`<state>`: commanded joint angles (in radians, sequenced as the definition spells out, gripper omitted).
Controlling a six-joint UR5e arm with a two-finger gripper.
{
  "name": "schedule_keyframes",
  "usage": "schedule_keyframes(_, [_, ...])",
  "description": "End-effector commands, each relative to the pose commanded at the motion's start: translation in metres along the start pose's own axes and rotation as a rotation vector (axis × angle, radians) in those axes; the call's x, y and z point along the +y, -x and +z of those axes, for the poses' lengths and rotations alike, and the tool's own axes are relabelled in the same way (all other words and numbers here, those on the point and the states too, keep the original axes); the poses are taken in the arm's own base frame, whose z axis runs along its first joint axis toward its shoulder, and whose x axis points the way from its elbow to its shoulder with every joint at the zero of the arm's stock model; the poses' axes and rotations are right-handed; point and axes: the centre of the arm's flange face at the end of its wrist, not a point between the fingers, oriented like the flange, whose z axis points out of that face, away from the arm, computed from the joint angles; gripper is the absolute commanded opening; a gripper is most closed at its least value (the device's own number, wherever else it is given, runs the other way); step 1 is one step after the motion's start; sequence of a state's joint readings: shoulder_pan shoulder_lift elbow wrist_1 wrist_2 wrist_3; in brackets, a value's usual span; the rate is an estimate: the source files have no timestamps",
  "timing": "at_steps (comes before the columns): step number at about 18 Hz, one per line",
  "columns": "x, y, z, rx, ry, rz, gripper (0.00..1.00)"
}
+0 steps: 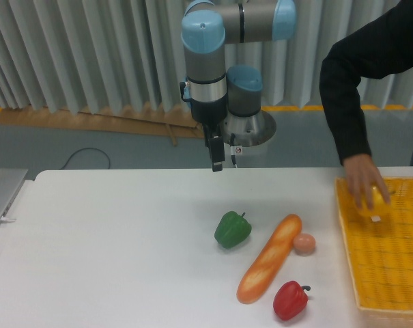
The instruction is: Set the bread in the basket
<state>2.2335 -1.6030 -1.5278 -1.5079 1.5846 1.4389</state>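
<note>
Camera view: yellow pepper [374,203] lies in basket [390,263]; bread [269,259] outside; robot hand [218,166] empty, open or closed unclear.

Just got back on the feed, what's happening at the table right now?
The claw hangs above the table's far edge, holding nothing. The bread lies on the table between a green pepper and a red pepper, a small egg-like ball beside it. A person's hand is on a yellow pepper in the basket.
</note>
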Motion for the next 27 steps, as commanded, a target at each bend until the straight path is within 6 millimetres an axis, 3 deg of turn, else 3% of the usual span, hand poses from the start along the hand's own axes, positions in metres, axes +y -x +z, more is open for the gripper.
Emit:
schedule_keyframes(13, [0.005, 0.002, -0.003, -0.008, 0.001, -0.009, 1.0])
schedule_keyframes(19, [0.02, 0.009, -0.002, -0.006, 0.002, -0.041, 1.0])
schedule_keyframes(23, [0.033, 0.02, 0.005, 0.005, 0.004, -0.066, 1.0])
schedule_keyframes(27, [0.038, 0.039, 0.027, 0.012, 0.007, -0.095, 1.0])
